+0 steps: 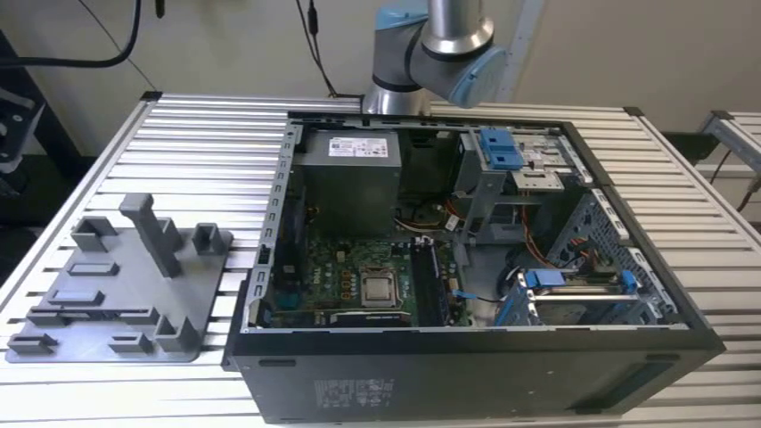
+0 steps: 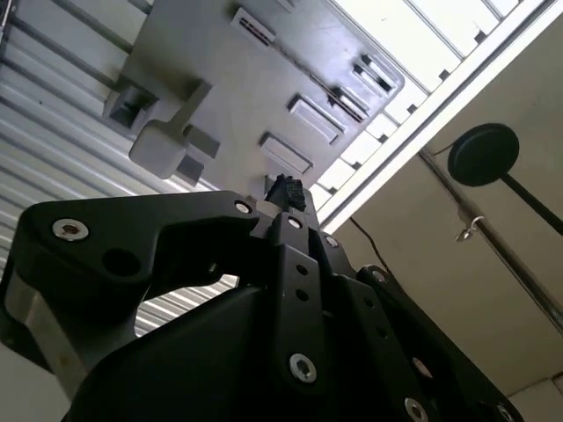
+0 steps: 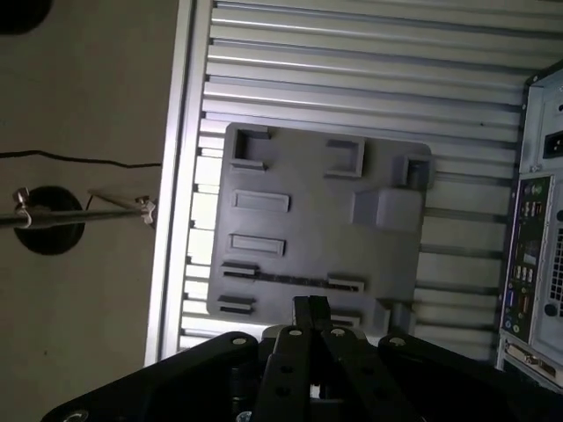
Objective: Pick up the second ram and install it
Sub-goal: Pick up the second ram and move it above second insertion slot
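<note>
Claw (image 3: 310, 303) is held above the grey fixture tray (image 3: 308, 220), over the tray edge that carries the slotted holders. In both wrist views its fingers are seen pressed together, with nothing pinched between them. Judged: positioned over the pickup spot, grasp not yet made.

Second ram (image 3: 290, 278) is taken to be the thin dark strip stood on edge between two slotted holders in the tray, near the claw tips in the first wrist view. It is too thin for the label or chips to be made out. On-edge storage is presumably meant to leave both flat faces free for clamping from above.

Tray is set on the slatted table (image 1: 202, 134), at the exterior view's left, just beside the open PC case (image 1: 476, 374). The case is laid on its side with the panel off, so the motherboard (image 1: 339, 267) faces up and can be reached from above. Memory slots are judged to lie just to the exterior view's right of the processor (image 1: 380, 287). Whether one is already filled cannot be told.
</note>
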`<state>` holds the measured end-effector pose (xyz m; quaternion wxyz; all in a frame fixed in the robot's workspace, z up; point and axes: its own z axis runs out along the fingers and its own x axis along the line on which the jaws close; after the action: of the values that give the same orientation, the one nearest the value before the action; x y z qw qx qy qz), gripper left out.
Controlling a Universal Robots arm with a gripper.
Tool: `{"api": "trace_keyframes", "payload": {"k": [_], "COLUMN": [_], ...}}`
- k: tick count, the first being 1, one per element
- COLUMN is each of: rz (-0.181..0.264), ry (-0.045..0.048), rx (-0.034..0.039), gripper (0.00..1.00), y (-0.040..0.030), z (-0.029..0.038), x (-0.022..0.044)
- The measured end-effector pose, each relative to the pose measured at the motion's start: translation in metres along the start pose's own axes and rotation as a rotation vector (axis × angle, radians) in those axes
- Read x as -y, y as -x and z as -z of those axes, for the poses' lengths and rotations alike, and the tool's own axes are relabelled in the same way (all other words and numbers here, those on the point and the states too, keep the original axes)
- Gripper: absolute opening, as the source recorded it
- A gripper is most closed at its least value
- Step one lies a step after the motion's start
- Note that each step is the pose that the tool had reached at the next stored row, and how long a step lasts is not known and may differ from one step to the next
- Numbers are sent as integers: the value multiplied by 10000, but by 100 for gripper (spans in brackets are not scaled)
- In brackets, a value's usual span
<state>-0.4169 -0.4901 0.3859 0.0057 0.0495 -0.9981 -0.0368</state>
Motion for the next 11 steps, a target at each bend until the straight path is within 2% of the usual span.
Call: {"api": "trace_keyframes", "payload": {"k": [11], "rz": [1139], "ry": [-43], "rx": [-87], "gripper": [11], "y": [0], "z": [0], "x": [-2]}}
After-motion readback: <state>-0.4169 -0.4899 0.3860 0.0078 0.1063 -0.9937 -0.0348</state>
